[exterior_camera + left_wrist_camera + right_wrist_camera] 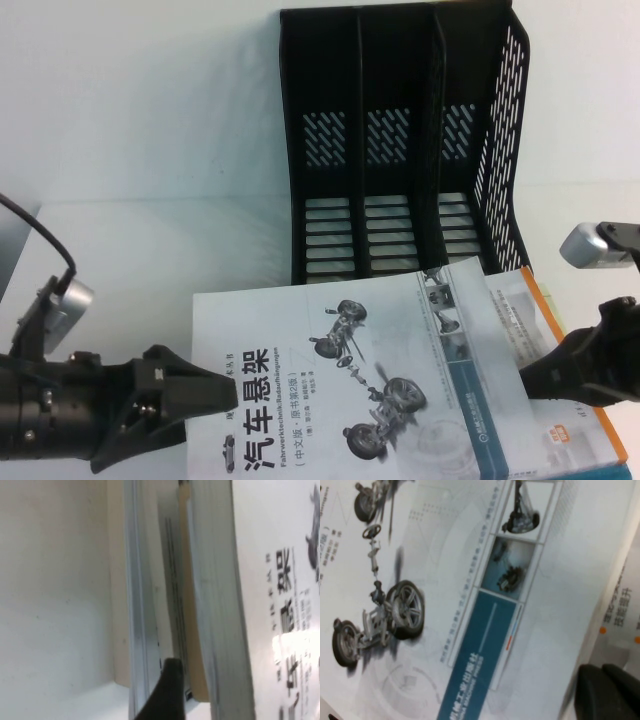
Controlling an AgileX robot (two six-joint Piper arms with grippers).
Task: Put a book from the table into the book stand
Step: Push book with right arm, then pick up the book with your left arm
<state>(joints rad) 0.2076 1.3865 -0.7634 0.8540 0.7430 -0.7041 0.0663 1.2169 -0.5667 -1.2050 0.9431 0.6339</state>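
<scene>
The white book (400, 370) with the black Chinese title and the suspension picture lies at the front of the table (130, 150), on top of another book. The black three-slot book stand (400, 150) stands empty behind it. My left gripper (215, 402) is at the book's left edge with its fingers spread, the upper one over the cover. In the left wrist view one dark finger (167, 692) sits beside the page edges under the cover (280, 580). My right gripper (535, 375) is shut at the book's right edge; its fingers (605, 690) rest beside the cover (445, 580).
An orange-edged book (585, 420) lies under the white one and sticks out at the right; it also shows in the right wrist view (620, 605). The grey camera housing of my right arm is at the right edge, near the stand's right wall.
</scene>
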